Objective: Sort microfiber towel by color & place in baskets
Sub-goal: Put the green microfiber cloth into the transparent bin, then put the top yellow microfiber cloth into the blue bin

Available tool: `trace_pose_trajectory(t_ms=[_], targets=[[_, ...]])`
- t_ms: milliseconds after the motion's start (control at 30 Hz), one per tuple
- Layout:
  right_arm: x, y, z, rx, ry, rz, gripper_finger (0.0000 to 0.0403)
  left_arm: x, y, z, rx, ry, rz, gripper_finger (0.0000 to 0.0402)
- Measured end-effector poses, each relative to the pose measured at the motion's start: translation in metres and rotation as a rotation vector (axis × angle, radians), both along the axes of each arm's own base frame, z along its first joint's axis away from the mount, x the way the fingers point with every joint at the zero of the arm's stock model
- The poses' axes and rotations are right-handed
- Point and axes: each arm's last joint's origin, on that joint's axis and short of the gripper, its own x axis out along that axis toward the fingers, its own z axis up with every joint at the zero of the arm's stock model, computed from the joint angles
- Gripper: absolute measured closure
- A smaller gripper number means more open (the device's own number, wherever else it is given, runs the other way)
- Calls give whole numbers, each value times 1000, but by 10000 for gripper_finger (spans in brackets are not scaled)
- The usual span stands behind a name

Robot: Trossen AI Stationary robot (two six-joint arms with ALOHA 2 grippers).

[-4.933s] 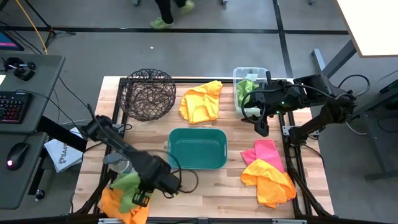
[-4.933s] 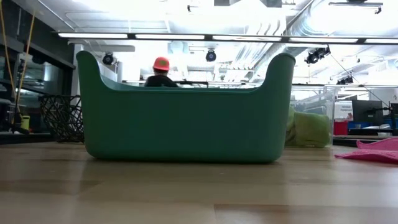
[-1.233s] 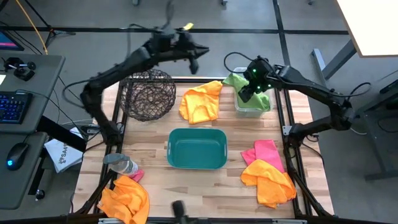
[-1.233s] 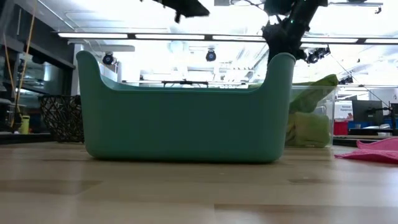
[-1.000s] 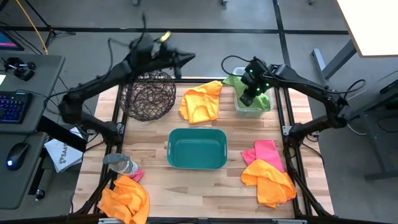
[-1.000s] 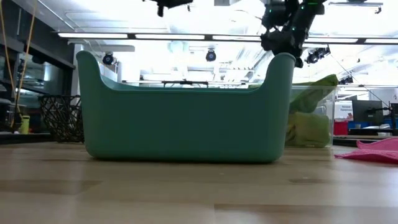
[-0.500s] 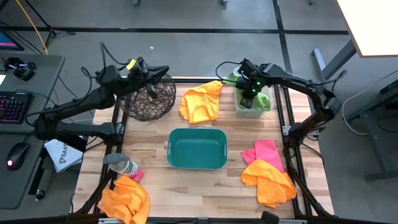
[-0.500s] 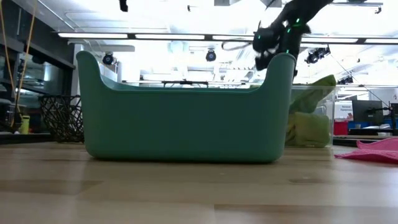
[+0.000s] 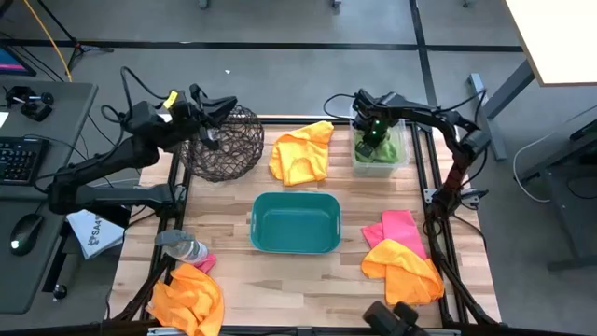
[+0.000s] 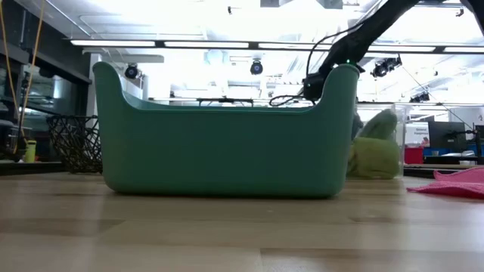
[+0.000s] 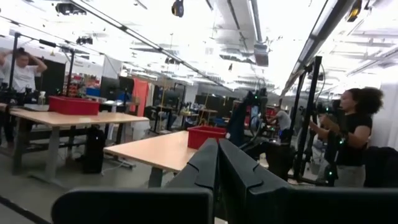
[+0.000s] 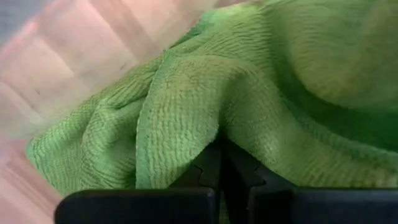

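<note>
overhead, right gripper [image 9: 371, 132] at one o'clock sits pressed together on lime green towels [image 9: 384, 147] in clear bin [image 9: 403, 159]; left gripper [image 9: 207, 110], fingers together, hovers above wire-mesh basket [image 9: 224, 145] at eleven o'clock.

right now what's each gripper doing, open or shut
Left gripper: shut, empty, above the wire-mesh basket.
Right gripper: shut, pressed into the green towel in the clear bin.

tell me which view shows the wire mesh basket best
The high view: the whole round wire-mesh basket shows from above at the table's far left, the left gripper over its rim. The low view catches only part of its side beside the teal tub. Neither wrist view shows it.
</note>
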Motion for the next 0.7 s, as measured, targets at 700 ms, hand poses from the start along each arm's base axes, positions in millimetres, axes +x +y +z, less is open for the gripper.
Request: trace_pose_trajectory(t_ms=[700], targets=[[-36,54,140,-185,-655,-230,402,-10,-6,2,90,40,-34,401]])
